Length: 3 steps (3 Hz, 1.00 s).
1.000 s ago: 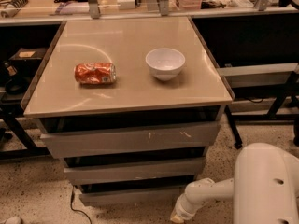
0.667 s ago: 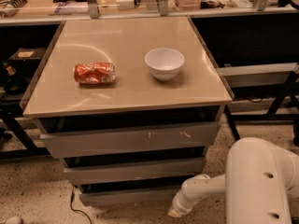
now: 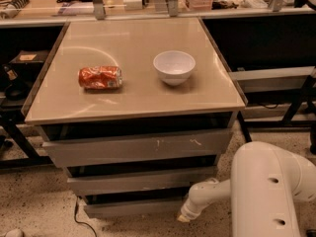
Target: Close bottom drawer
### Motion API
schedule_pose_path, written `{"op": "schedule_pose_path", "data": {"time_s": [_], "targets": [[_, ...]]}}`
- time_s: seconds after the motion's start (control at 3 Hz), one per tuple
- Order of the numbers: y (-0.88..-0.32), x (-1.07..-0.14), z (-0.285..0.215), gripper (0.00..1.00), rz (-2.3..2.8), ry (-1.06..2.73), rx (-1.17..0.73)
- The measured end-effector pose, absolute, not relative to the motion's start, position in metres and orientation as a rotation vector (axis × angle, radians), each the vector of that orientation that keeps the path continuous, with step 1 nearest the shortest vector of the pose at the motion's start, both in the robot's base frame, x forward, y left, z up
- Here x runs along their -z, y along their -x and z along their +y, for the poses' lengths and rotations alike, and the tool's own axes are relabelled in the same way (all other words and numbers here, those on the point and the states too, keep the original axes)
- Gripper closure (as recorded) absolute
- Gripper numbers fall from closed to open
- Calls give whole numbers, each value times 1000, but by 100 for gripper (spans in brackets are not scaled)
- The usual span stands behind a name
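The bottom drawer (image 3: 131, 207) is the lowest and narrowest grey front of three under the tan counter, with a dark gap above it. The mid-width drawer (image 3: 138, 180) and the widest drawer (image 3: 133, 147) with white scratch marks sit above it. My white arm reaches in from the lower right. Its gripper (image 3: 186, 215) is at the right end of the bottom drawer's front, low near the floor.
A crushed red can (image 3: 100, 77) and a white bowl (image 3: 174, 66) sit on the counter top (image 3: 133, 98). A black cable (image 3: 79, 218) lies on the speckled floor at the left. Dark shelving stands on both sides and cluttered desks behind.
The arm has shifted left, bringing the gripper in against the right end of the bottom drawer. The drawers, can and bowl look unchanged.
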<state>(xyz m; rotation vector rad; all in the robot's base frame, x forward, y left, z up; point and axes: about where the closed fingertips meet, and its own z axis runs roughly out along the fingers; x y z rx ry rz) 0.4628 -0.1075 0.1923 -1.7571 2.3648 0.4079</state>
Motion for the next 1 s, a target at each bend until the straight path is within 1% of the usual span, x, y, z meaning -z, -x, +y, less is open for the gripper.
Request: {"op": "schedule_pose_path", "data": {"time_s": [0.33, 1.0], "targets": [[-463, -192, -107, 82, 2365, 1757, -408], [-463, -192, -107, 36, 2365, 1757, -408]]}}
